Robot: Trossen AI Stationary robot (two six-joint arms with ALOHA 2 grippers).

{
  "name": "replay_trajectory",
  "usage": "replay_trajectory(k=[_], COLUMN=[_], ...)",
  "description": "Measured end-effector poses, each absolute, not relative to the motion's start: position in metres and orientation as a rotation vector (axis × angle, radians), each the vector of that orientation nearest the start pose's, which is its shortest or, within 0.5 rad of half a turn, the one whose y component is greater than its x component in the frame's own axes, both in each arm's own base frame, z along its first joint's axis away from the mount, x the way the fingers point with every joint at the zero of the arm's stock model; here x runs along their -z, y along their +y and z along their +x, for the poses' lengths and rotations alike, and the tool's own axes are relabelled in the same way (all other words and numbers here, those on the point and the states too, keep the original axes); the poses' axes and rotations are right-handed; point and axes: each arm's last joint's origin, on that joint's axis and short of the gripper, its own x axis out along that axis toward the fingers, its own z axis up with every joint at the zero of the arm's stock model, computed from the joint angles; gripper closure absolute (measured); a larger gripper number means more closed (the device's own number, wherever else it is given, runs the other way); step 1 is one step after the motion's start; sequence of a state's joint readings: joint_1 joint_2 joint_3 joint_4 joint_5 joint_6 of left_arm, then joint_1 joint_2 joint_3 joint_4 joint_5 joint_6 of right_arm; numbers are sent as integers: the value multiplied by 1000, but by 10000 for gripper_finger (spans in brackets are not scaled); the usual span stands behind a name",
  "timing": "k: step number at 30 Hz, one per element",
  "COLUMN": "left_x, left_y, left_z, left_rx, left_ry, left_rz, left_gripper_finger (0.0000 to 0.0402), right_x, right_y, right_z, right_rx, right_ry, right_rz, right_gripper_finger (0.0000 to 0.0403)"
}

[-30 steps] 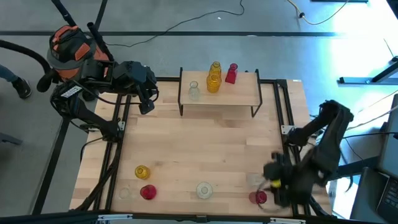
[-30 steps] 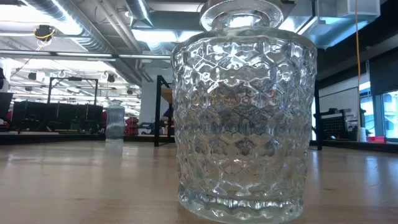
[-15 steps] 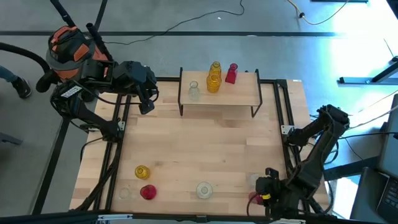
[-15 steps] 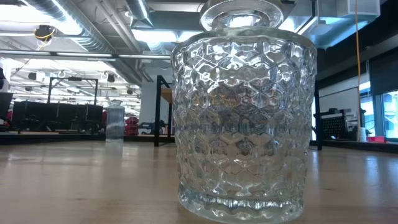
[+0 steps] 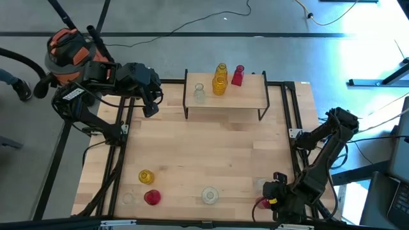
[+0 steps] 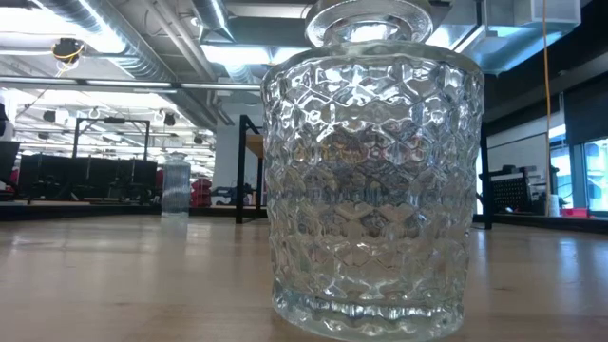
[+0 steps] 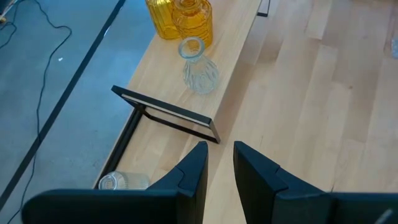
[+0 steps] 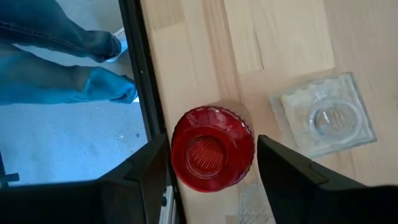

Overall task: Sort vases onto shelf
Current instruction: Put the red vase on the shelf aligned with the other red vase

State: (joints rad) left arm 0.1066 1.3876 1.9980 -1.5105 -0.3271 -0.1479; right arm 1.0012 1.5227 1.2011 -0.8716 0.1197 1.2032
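The shelf (image 5: 227, 102) stands at the table's far edge and carries a clear vase (image 5: 199, 92), two yellow vases (image 5: 220, 82) and a red vase (image 5: 238, 75). Along the near edge stand a yellow vase (image 5: 146, 176), a red vase (image 5: 152, 197), two clear vases (image 5: 209, 195) and a square clear vase (image 5: 262, 185). Another red vase (image 8: 212, 149) stands upright at the near right corner. My right gripper (image 8: 212, 142) is open above it, one finger on each side of its body. My left gripper (image 7: 221, 155) waits by the far left corner, open by a narrow gap. My right gripper comes at the red vase from above, pointing down, with its fingers (image 8: 273, 168) close beside the vase's round body (image 8: 245, 149) on two sides. The vase stands upright on the table. Whether the fingers touch the glass, I cannot tell.
The square clear vase (image 8: 323, 118) stands right next to the red one. A patterned clear vase (image 6: 370, 171) fills the low view. Black frame rails (image 5: 294, 121) run along both table sides. A person's legs (image 8: 68, 56) show beyond the near table edge. The table's middle is bare wood.
My right gripper has moved toward the table's near edge and come down over the red vase at the near right corner, which now shows partly covered in the high view. The vases have kept their places.
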Motion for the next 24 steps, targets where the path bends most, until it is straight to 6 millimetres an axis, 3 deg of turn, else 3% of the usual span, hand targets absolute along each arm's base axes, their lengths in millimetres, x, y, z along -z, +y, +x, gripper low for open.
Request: replay_trajectory(k=[6,15,24], left_x=[-478,-478,-478], left_y=[30,30,30], left_z=[195,195,195], left_rx=[-470,-470,-472], left_ry=[868,868,867], left_rz=[-38,-38,-41], left_gripper_finger=[333,333,333], right_x=[-254,-252,-255], right_y=[247,250,242], right_z=[162,166,178], right_rx=[-46,-38,11], right_ry=[1281,1260,1215], right_rz=[365,372,369], right_gripper_finger=[207,320,320])
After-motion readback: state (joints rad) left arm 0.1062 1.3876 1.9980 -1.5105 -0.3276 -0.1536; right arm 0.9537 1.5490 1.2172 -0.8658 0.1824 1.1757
